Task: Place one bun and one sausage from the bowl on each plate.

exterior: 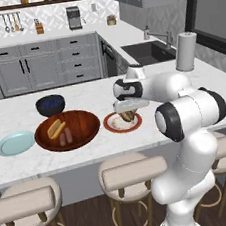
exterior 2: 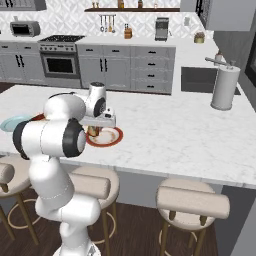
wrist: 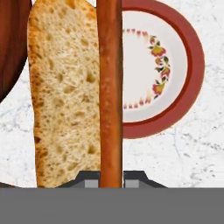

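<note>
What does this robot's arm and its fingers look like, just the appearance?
The arm is glossy white, built of rounded, bulbous segments with dark grey to black rings and caps at the joints. No cables or markings show. Its gripper has a pale grey boxy body and two small dark grey fingers with lighter inner pads.

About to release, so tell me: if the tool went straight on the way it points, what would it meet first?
Probably the red-rimmed plate, below the bun the tool grips; depth is unclear.

I am seeing open tabletop (exterior: 152, 130) lying right of the red-rimmed plate (exterior: 115, 126); the wooden bowl (exterior: 84, 131) is crowding its left, the blue bowl (exterior: 50, 105) sitting farther left.
</note>
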